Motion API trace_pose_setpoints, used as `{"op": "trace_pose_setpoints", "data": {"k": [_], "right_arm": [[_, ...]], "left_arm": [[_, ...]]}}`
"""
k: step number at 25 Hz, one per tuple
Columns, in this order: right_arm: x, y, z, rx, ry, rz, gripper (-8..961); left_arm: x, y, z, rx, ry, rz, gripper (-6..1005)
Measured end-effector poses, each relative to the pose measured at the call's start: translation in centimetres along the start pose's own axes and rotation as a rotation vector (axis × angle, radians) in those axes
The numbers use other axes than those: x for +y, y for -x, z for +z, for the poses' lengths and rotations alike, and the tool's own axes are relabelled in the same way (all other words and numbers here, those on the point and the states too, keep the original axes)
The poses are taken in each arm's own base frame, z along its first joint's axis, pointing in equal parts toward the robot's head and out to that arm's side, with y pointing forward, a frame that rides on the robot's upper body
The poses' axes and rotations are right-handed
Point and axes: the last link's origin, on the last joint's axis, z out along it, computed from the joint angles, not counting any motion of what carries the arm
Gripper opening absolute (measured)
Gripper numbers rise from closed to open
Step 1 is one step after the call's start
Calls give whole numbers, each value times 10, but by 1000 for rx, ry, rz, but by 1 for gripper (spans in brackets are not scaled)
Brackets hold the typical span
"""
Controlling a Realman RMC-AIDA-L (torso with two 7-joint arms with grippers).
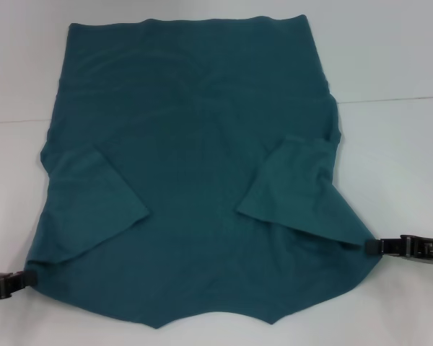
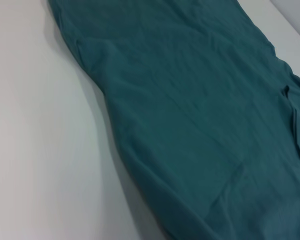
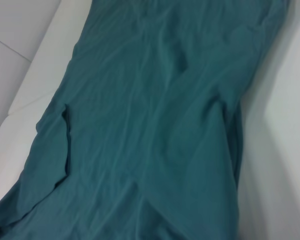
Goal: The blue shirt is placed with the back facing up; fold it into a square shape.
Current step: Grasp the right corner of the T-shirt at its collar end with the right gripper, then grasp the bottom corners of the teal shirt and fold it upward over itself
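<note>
The blue shirt (image 1: 195, 166) lies flat on the white table, plain back side up, with no lettering showing. Both sleeves are folded inward onto the body, the left one (image 1: 94, 202) and the right one (image 1: 289, 180). The collar end points toward me. My left gripper (image 1: 25, 277) sits at the shirt's near left corner and my right gripper (image 1: 372, 246) at its near right corner. Each corner is drawn to a point in the jaws. The left wrist view (image 2: 200, 125) and the right wrist view (image 3: 155, 125) show the shirt's fabric and the table, not the fingers.
The white table (image 1: 397, 166) surrounds the shirt, with bare surface on both sides. A seam line (image 1: 397, 99) runs across the table behind the shirt's middle.
</note>
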Motion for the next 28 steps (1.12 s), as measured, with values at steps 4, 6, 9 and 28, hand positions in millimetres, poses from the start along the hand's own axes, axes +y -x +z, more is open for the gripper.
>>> {"op": "trace_pose_setpoints", "data": {"k": [4,6,9,28], "right_arm": [[1,0,1,-1,4,-4,111],[0,0,0,-7,5,-4,70],[0,-1,-2,-22,14,-3,30],[-13,-52,-66,-127,109,39,30]], "left_arm": [[0,0,0,0,-1,0,8],[0,0,0,1,-2,0,8],[-1,0,0,2,-4,0,9],[9,30,-25,8,137,-132,11]]}}
